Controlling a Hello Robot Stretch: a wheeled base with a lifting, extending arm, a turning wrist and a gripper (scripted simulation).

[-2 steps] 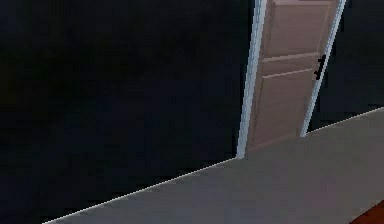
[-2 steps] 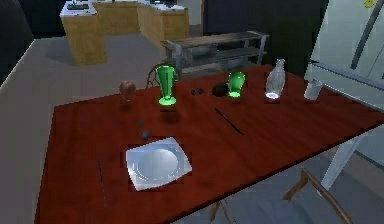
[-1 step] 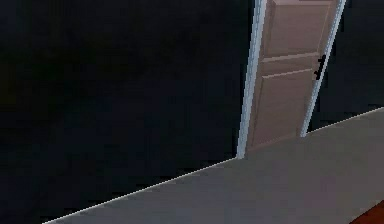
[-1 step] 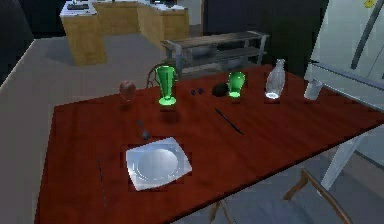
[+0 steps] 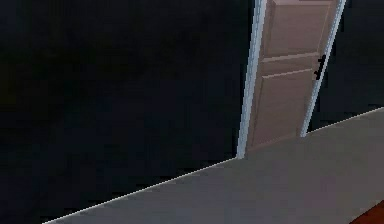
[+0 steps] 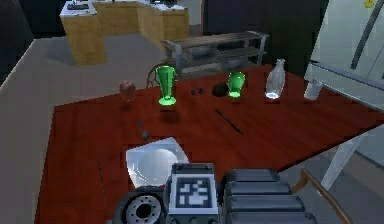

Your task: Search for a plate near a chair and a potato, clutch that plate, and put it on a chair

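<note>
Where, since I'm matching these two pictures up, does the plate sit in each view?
Forward view: it faces a dark wall with a pale door.
Arm side view: the plate lies on the red-brown table, near its closer edge, left of the middle.
Shared landmark: the grey floor, probably the same floor seen beyond the table.

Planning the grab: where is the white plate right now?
In the arm side view the white plate lies on the red-brown table, low and left of the middle, near the table's lower edge, with a green vase farther up.
</note>
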